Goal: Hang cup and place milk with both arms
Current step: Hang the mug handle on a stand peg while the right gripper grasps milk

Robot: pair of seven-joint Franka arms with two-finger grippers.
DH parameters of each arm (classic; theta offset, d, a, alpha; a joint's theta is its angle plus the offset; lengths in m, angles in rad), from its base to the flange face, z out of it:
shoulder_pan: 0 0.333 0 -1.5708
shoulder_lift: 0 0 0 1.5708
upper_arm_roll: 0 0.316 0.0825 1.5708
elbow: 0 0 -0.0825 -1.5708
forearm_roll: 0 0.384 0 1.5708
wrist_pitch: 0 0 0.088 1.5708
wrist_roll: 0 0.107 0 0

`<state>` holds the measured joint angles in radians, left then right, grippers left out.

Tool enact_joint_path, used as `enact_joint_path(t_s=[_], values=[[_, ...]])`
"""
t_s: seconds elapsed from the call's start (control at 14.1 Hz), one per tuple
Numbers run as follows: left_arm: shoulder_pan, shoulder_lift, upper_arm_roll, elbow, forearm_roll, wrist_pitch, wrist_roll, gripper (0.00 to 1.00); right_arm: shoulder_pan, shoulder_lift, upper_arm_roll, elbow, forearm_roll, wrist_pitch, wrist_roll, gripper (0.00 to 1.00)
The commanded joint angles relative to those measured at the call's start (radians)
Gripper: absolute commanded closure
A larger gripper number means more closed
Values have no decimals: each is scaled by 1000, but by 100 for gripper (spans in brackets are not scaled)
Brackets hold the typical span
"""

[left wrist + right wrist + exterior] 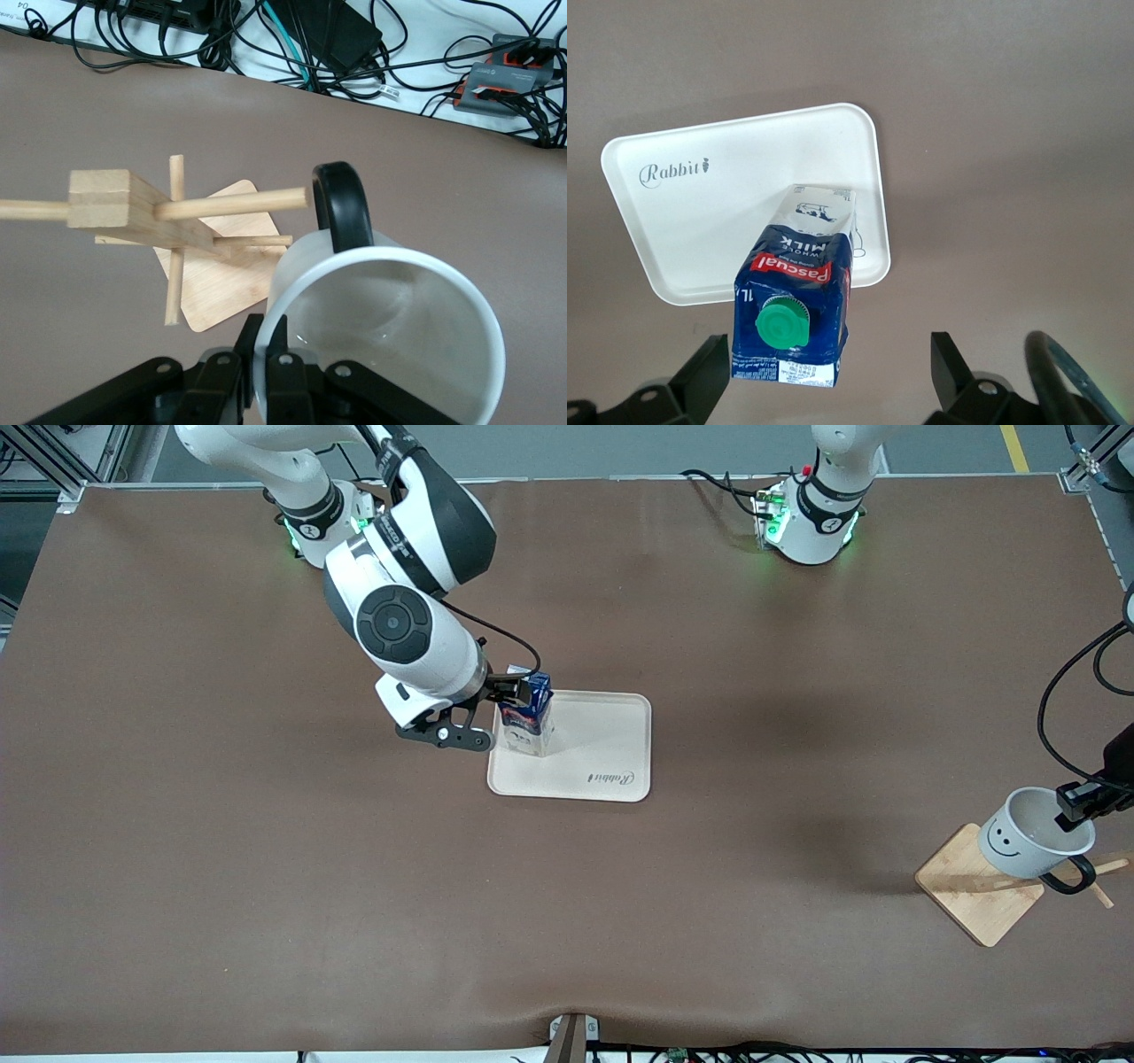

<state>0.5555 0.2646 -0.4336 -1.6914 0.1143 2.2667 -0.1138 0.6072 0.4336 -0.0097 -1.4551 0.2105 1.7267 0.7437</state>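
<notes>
So the right pincer (pixel 824 381) was spread wide, one finger (pixel 700 376) on each side of the milk (pixel 527 722) but neither one touching it, at least going by the right wrist view. The milk stood upright on the tray (pixel 602 762), right below that pincer, in the tray corner toward the right arm's end of the counter (pixel 266 868), green cap (pixel 782 324) up. The tray had "Rabbit" printed on it and sat about mid-counter. Over at the left arm's end, the left pincer (pixel 266 372) was clamped tight on the rim of the cup (pixel 1032 837), one finger inside the mouth and one outside. The cup hung tilted in the air from that pincer, smiley face toward the front camera, over the wooden rack (pixel 133 208). In the left wrist view the black handle (pixel 341 204) was right at the tip of one rack peg (pixel 230 205); I honestly couldn't tell if the peg was through the loop or just touching it. The rack's square base (pixel 979 890) sat flat on the counter under the pincer.
</notes>
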Motion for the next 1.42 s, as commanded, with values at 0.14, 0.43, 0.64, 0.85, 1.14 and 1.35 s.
enact_joint_path(t_s=[0.14,0.43,0.64,0.85,1.14,1.35], values=[[14,2,-8,24,-18,-9,23,100,39,23,-10,1,7,28,112,0],[17,-1,-8,22,-18,-10,25,100,51,31,-10,-25,4,74,112,0],[29,1,-7,18,-18,-10,26,100,75,50,-12,-30,3,103,137,0],[49,-2,-8,9,-18,-10,31,100,82,53,-12,-41,-14,102,138,0],[47,31,-8,12,-18,-10,31,53,98,63,-12,-45,-16,111,138,0],[46,35,-10,19,-18,-10,31,0,115,73,-12,-77,-29,149,140,0]])
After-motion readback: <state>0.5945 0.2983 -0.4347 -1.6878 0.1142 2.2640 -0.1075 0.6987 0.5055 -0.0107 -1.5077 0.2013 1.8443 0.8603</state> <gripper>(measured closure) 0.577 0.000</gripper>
